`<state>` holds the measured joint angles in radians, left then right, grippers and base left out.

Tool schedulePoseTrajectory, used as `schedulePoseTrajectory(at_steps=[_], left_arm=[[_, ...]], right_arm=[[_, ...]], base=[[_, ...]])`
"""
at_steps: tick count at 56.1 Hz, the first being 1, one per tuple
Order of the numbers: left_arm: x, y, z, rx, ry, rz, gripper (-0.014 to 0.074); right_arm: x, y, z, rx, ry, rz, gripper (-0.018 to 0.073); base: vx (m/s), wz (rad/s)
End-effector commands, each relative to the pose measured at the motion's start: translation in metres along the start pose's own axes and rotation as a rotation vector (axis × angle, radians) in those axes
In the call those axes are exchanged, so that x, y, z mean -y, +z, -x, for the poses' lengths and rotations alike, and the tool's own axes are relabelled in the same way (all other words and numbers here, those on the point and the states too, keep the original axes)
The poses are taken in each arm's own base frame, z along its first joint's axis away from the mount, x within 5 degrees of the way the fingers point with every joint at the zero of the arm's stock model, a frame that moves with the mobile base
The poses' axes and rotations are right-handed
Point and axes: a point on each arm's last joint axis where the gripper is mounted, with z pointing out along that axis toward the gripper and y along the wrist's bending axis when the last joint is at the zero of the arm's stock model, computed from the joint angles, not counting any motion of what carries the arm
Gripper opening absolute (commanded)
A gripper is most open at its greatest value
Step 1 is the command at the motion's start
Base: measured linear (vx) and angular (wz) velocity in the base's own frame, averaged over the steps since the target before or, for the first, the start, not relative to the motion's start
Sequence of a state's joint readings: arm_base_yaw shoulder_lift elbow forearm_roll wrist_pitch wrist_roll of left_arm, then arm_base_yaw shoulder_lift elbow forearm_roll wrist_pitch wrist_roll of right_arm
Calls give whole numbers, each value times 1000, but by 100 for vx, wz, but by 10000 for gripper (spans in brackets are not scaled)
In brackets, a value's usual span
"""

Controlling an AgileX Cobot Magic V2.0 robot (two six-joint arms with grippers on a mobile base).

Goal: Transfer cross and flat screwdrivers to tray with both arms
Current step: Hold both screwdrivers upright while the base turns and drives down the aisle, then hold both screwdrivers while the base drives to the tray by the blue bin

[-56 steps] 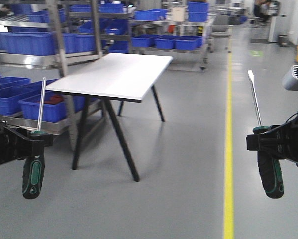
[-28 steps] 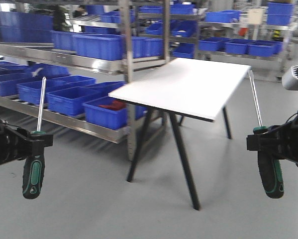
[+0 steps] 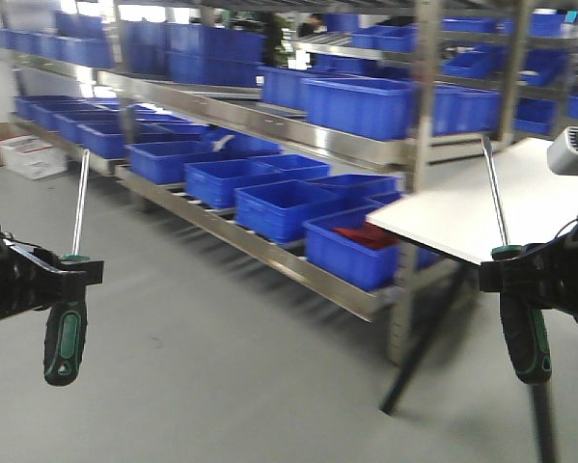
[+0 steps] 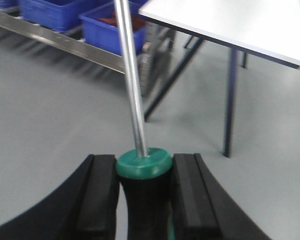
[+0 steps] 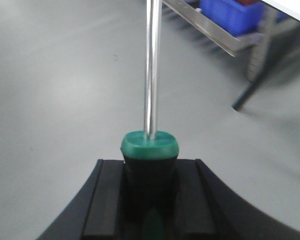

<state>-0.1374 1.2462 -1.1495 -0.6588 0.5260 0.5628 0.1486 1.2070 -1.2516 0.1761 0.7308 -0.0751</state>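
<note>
Left end effector (image 3: 71,273) clenches one black-and-green-handled steel screwdriver (image 3: 65,338), right end effector (image 3: 506,273) its flat-bladed twin (image 3: 525,340); I judge them stiff, light, best handle-held.

We see silver shafts and black-and-green handles on the left long steel screwdriver (image 3: 65,333) and the right screwdriver (image 3: 525,338), deep blue plastic bins (image 3: 279,207), and a white rectangular tabletop (image 3: 481,207).

Left screwdriver (image 3: 65,338) and flat-bladed right screwdriver (image 3: 526,338) stand upright, shafts up, handles clamped.
</note>
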Motion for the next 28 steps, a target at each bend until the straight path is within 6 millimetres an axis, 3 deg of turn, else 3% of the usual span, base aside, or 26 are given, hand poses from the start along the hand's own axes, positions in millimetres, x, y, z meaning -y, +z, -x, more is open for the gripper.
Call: schedulePoseTrajectory(at_steps=[1, 28], left_arm=[[4, -13, 17, 114, -14, 13, -1], [4, -13, 17, 114, -14, 13, -1]], right_arm=[[-2, -18, 19, 148, -1, 4, -8], [-2, -18, 19, 148, -1, 4, -8]], base=[[52, 63], [53, 62]])
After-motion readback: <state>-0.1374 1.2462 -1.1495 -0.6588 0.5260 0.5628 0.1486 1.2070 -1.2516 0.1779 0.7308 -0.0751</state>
